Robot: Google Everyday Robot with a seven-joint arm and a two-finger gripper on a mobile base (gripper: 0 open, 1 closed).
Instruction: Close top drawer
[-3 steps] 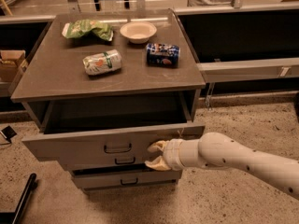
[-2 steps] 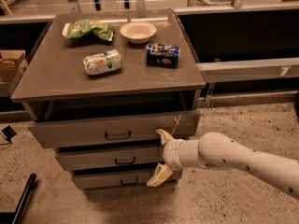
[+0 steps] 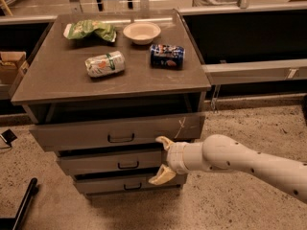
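Speckled stone floor (image 3: 230, 205) surrounds a grey metal cabinet (image 3: 29, 110) with a flat brown-grey top (image 3: 62, 80). Four objects rest on that top:

- a crumpled green snack bag (image 3: 91, 30) at the rear left
- a shallow white bowl (image 3: 141, 31) just to its right
- a pale drink can (image 3: 104, 63) lying on its side
- a dark blue can (image 3: 167, 56), also on its side, well apart from the pale one

A cardboard box (image 3: 10, 66) sits at the left edge, and a black bar (image 3: 24, 202) lies on the floor at lower left.

The wide grey top drawer (image 3: 76, 133) is the uppermost of three. Its deep front stands forward of the cabinet body, leaving a dark gap beneath the tabletop, so it is partly open. A small dark wire handle (image 3: 121, 138) sits at its centre and a pale crossed scratch (image 3: 181, 125) lies near its right end. Two shallower grey drawers, the middle (image 3: 96, 162) and the lowest (image 3: 105, 183), lie below.

The white jointed arm (image 3: 249, 159) enters from the right. Its two-finger gripper (image 3: 163, 159) is in front of the middle drawer, right of centre, with its cream fingers (image 3: 162, 177) spread wide apart and holding nothing. The upper fingertip reaches the lower edge of the top drawer's front — whether it touches cannot be told — and the lower fingertip hangs before the lowest drawer.
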